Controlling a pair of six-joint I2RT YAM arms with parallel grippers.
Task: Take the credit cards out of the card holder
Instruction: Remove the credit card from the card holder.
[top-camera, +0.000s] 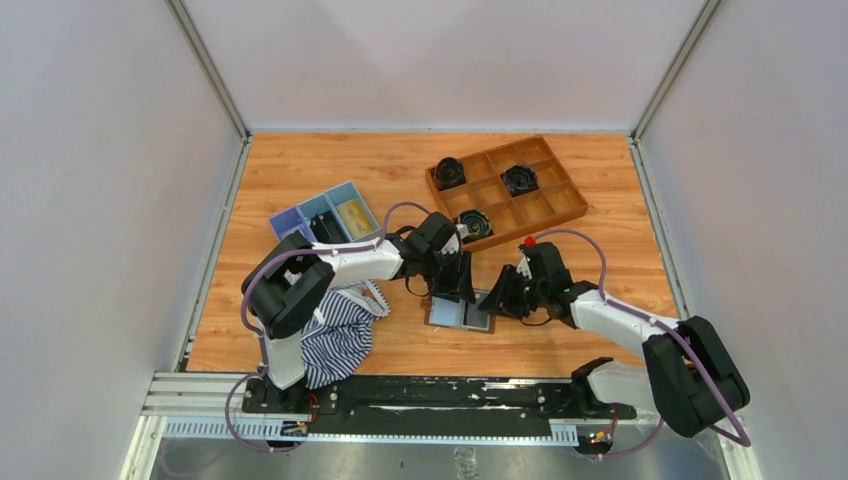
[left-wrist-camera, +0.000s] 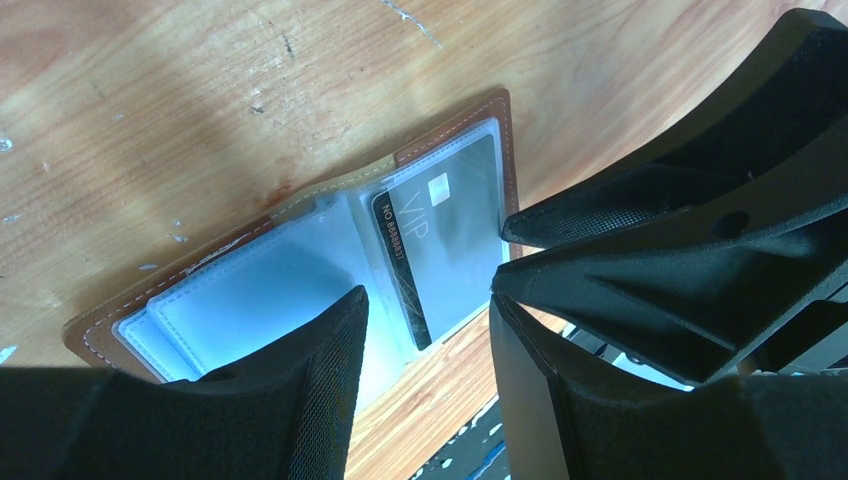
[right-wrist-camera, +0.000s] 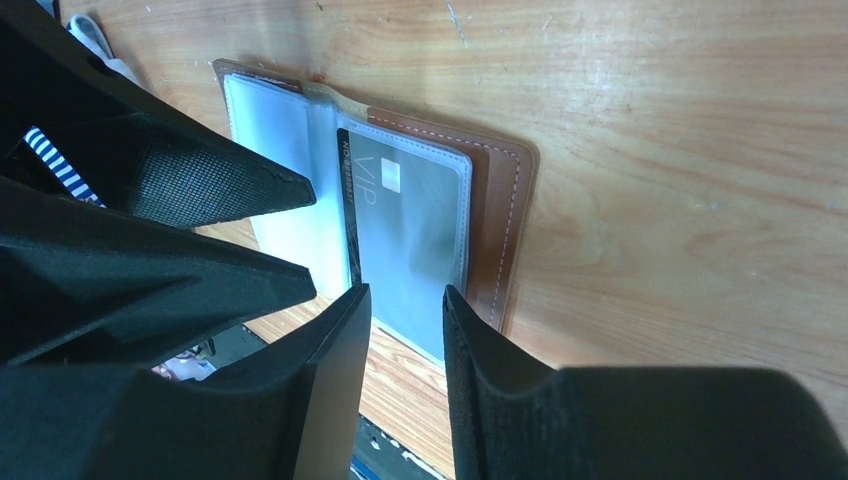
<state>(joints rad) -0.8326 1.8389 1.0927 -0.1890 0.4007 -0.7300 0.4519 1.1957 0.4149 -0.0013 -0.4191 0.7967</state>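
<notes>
The card holder (top-camera: 462, 314) lies open and flat on the table, brown cover down and pale glossy sleeves up. A dark card marked VIP (left-wrist-camera: 440, 230) sits in its right-hand sleeve, also seen in the right wrist view as the card (right-wrist-camera: 410, 220) inside the card holder (right-wrist-camera: 500, 200). My left gripper (top-camera: 455, 290) hovers over the middle fold of the card holder (left-wrist-camera: 260, 290), open (left-wrist-camera: 425, 295), with nothing between its fingers. My right gripper (top-camera: 497, 300) is just above the near edge of the card's sleeve, jaws apart (right-wrist-camera: 405, 292) and empty. The two grippers nearly touch.
A brown wooden grid tray (top-camera: 560, 195) with three black round objects stands at the back right. A light-blue compartment tray (top-camera: 325, 213) is at the back left. A blue-and-white striped cloth (top-camera: 340, 335) lies by the left arm's base.
</notes>
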